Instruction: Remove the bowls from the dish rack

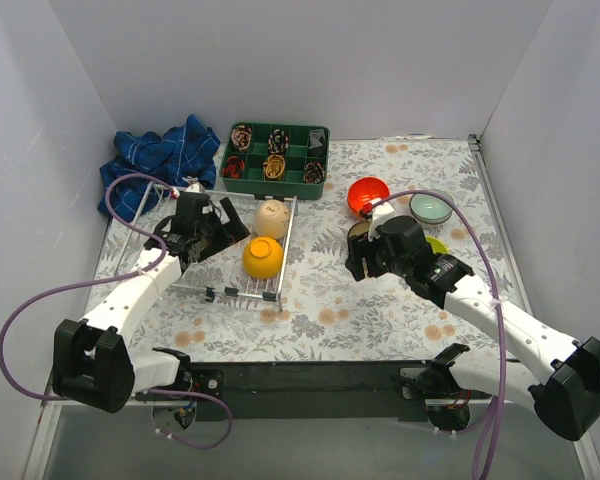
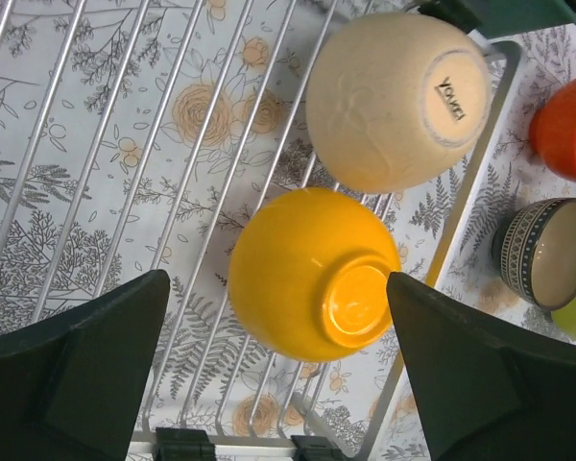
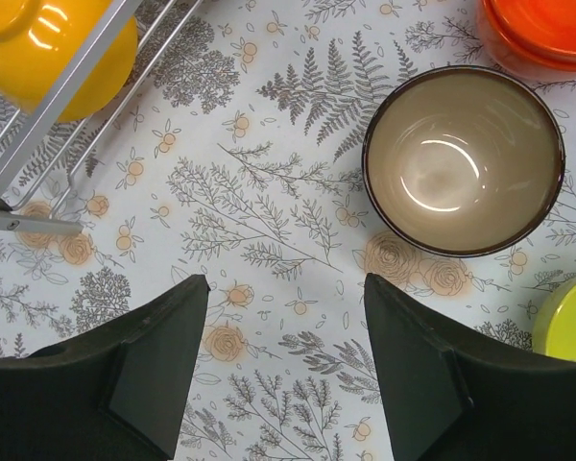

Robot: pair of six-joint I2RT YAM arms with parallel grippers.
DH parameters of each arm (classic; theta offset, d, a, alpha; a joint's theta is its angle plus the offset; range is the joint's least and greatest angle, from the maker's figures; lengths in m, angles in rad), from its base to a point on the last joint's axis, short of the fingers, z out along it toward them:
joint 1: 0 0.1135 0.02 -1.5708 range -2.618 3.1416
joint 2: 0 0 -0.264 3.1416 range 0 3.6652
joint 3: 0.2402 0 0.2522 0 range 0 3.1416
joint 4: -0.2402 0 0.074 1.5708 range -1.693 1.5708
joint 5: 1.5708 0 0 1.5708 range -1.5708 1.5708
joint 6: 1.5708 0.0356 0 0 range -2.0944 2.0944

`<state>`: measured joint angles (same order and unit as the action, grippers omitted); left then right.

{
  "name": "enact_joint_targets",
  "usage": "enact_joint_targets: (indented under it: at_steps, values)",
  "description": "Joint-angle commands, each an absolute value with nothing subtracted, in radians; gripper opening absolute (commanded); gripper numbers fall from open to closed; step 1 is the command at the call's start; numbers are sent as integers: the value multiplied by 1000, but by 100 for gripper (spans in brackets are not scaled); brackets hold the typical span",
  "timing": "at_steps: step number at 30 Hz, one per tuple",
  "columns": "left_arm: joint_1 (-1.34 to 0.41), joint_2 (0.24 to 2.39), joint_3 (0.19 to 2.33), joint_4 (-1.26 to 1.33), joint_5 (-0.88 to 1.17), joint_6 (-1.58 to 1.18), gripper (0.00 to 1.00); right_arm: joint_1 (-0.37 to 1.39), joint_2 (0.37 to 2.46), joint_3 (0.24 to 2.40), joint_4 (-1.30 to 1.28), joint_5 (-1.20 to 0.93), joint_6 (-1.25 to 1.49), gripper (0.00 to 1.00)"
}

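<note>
The white wire dish rack (image 1: pixel 230 291) holds a yellow-orange bowl (image 1: pixel 263 257) and a beige bowl (image 1: pixel 271 218), both upside down. My left gripper (image 1: pixel 225 232) is open over the rack. In the left wrist view its jaws (image 2: pixel 276 288) stand either side of the yellow-orange bowl (image 2: pixel 312 274), apart from it, with the beige bowl (image 2: pixel 400 101) beyond. My right gripper (image 3: pixel 286 288) is open and empty above the tablecloth, near the upright dark brown bowl (image 3: pixel 463 158). The red bowl (image 1: pixel 367 194), pale teal-white bowl (image 1: pixel 431 209) and lime green bowl (image 1: pixel 437 244) stand on the table at the right.
A green compartment tray (image 1: pixel 276 187) stands at the back centre and a blue checked cloth (image 1: pixel 160 160) lies at the back left. White walls close in three sides. The rack's corner (image 3: pixel 77 106) lies left of my right gripper. Purple cables loop beside both arms.
</note>
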<state>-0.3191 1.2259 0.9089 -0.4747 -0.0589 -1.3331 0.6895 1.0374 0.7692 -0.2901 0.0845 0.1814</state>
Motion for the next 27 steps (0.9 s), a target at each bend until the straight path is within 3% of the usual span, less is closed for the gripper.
enact_joint_targets:
  at_steps: [1, 9, 27]
  values:
    - [-221, 1213, 818, -370, 256, -1330, 98, 692, 1005, 753, -287, 45, 195, 74]
    - [-141, 1313, 802, -293, 455, -1298, 98, 692, 988, 749, -290, 28, 192, 74]
    - [-115, 1483, 819, -287, 617, -1241, 98, 692, 977, 752, -287, 17, 198, 78]
